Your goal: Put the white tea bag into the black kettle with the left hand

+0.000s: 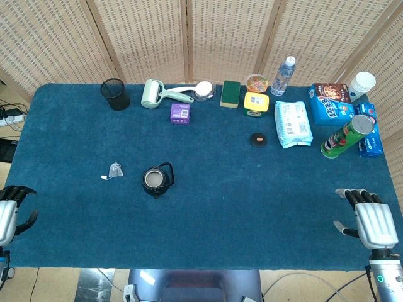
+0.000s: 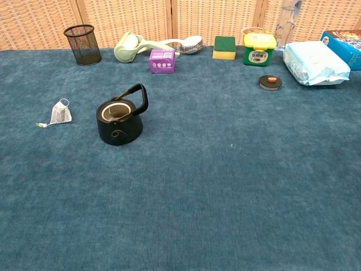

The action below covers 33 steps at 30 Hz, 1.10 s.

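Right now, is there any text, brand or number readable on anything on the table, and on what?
None can be read with confidence.
Purple box: white label, print too small.
Yellow-lidded jar: label blurred.
Wipes pack: blue print, illegible.
Blue box: picture and lettering, too blurred.
Green can: markings unreadable.
Bottle: label too small.
Tea bag and kettle: no text visible.

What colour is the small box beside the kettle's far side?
Purple small box, clearest in the chest view.
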Available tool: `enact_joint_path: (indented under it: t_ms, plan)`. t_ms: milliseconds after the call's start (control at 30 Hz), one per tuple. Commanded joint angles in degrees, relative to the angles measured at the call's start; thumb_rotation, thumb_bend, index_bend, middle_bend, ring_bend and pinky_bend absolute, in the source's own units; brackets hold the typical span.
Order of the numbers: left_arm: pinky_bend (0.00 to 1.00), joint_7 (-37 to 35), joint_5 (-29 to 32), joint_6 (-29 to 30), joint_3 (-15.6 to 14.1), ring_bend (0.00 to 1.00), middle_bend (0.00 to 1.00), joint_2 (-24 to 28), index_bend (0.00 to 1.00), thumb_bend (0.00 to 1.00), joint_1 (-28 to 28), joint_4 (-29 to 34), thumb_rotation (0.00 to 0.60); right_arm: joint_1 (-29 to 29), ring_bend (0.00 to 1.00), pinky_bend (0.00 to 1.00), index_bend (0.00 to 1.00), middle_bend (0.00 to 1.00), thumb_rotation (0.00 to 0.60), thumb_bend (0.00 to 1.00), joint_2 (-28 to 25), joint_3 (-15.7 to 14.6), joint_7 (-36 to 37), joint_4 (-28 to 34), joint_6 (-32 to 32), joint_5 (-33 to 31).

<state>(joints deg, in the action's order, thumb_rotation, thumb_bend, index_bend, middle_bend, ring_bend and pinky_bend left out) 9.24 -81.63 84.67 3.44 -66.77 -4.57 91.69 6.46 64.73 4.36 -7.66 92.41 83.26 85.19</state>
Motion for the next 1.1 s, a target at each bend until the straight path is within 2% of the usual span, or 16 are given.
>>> enact_joint_path:
  t_ms: [33,800,1100]
  plan:
    - [0.25,0.0,0.4,-0.5,0.2,0.24,0.32,-0.1,0.35,0.37,-0.3,-0.1,0.6,0.2,0.31,0.34,0.29,0.37,0.6,0.1,0.0,0.1,-0.1,0.0,-0.5,-0.4]
    - [0.25,0.1,-1.6,1.4,0.0,0.24,0.32,2.1,0.35,0.37,0.1,1.6,0.6,-0.7,0.31,0.34,0.29,0.37,0.6,0.1,-0.4,-0.2,0.8,0.5,1.8,1.0]
    - [0.26,1.1,-1.8,-0.2,0.4,0.24,0.32,3.7,0.35,0.37,-1.2,2.8,0.6,-1.0,0.31,0.34,0.29,0.37,0.6,0.1,-0.5,-0.3,1.6,0.2,2.0,1.1]
